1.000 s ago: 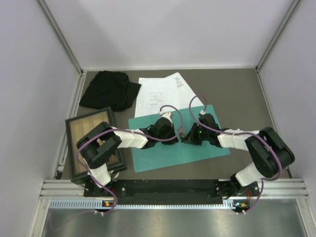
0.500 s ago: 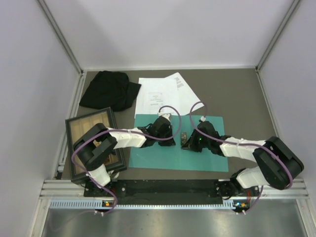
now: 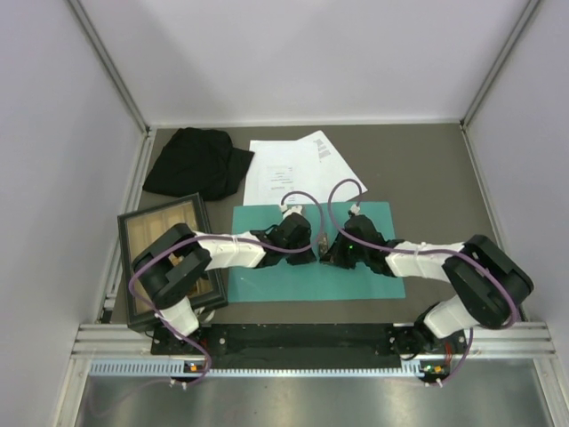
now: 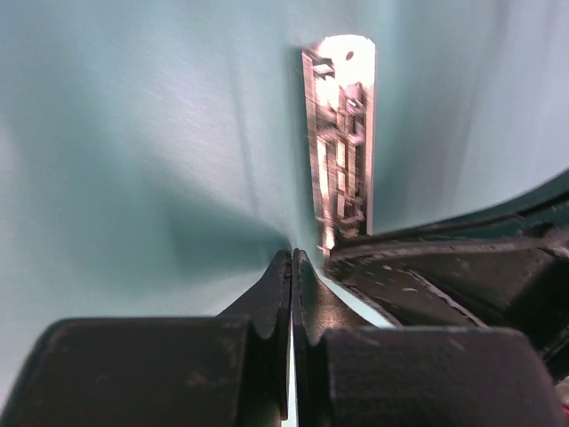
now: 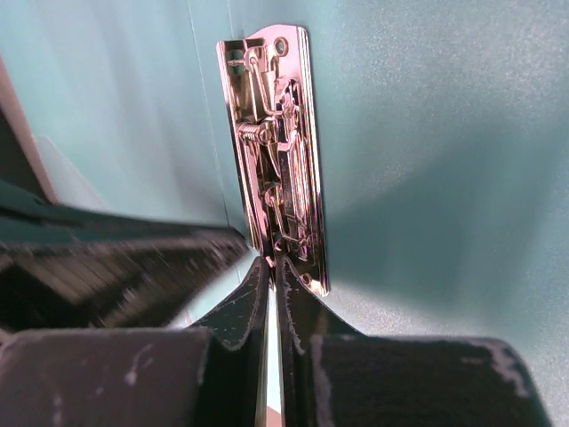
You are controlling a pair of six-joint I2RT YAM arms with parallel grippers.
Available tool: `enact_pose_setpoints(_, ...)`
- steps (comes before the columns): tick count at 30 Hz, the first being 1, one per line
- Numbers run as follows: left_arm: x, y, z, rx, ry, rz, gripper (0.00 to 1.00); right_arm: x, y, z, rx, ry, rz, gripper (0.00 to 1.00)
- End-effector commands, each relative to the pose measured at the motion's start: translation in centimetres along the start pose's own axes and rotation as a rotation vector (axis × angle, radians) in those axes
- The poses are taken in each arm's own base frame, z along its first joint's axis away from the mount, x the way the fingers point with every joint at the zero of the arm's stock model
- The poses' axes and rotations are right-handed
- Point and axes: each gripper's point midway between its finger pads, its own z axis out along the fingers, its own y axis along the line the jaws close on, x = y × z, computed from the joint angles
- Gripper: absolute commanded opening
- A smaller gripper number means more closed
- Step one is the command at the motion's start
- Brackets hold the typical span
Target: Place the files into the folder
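Observation:
The teal-green folder [image 3: 267, 276] lies open and flat at the table's middle, with a shiny metal clip [image 3: 324, 240] on its centre line. The files [image 3: 289, 169], white printed sheets, lie fanned just behind it, their near edge by its far edge. My left gripper [image 3: 308, 246] is shut, tips down on the folder just left of the clip. My right gripper [image 3: 329, 250] is shut, tips at the clip's near end. In the left wrist view the shut gripper [image 4: 292, 258] rests on the folder [image 4: 133, 133] beside the clip [image 4: 342, 133]. In the right wrist view the gripper [image 5: 271, 262] touches the clip [image 5: 276, 133].
A black cloth [image 3: 196, 160] lies bunched at the back left. A dark-framed wooden tray [image 3: 133, 285] sits at the left, next to the folder's left edge. Grey walls close in the table on three sides.
The folder has turned from tilted to square with the table edge and slid a little toward the papers. Both grippers moved with it and stayed shut at its middle.

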Motion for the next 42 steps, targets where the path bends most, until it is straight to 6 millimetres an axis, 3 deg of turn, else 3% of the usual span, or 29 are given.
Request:
enact_pose_setpoints(1,2.0,3.3,-0.5,-0.181,0.037,0.011,0.00,6.6,-10.7,0.2,0.326,0.193,-0.059,0.00)
enact_pose_setpoints(2,1.5,3.5,-0.4,-0.199,0.016,0.009,0.00,6.6,-9.7,0.6,0.270,0.193,-0.066,0.00)
enact_pose_setpoints(6,1.8,5.7,0.4,-0.307,0.015,-0.020,0.00,6.3,-8.8,-0.3,0.237,0.185,-0.087,0.00)
enact_pose_setpoints(8,2.6,6.9,0.5,-0.344,0.028,-0.030,0.00,5.9,-9.2,-1.3,0.276,0.180,-0.106,0.00)
enact_pose_setpoints(14,4.6,10.9,-0.1,-0.431,0.053,-0.021,0.00,5.2,-9.1,-1.6,0.297,0.152,-0.103,0.00)
enact_pose_setpoints(17,5.6,11.8,-0.1,-0.443,0.060,-0.032,0.00,5.5,-8.5,-0.8,0.248,0.169,-0.120,0.00)
enact_pose_setpoints(21,5.3,12.5,-0.8,-0.457,-0.008,-0.062,0.00,5.2,-7.4,-0.6,0.203,0.174,-0.145,0.00)
enact_pose_setpoints(22,5.8,13.3,-0.7,-0.485,0.006,-0.060,0.00,5.3,-7.7,-0.9,0.218,0.181,-0.145,0.00)
enact_pose_setpoints(24,5.6,13.1,-1.0,-0.506,-0.008,-0.050,0.00,4.8,-8.7,-1.2,0.274,0.161,-0.149,0.00)
enact_pose_setpoints(28,5.8,13.3,-0.5,-0.494,-0.014,-0.060,0.00,5.0,-14.2,-1.6,0.558,0.160,-0.131,0.00)
enact_pose_setpoints(33,6.0,13.9,-0.1,-0.527,-0.013,-0.059,0.00,5.1,-14.1,-1.3,0.576,0.138,-0.119,0.00)
enact_pose_setpoints(36,6.0,14.3,0.2,-0.535,-0.015,-0.059,0.00,4.6,-11.5,-0.7,0.433,0.113,-0.143,0.00)
enact_pose_setpoints(40,6.6,15.6,0.5,-0.544,0.000,-0.071,0.00,5.0,-5.3,-0.9,0.132,0.158,-0.145,0.00)
enact_pose_setpoints(42,6.6,15.9,0.5,-0.551,0.003,-0.069,0.00,4.2,-2.8,-1.7,0.049,0.139,-0.143,0.00)
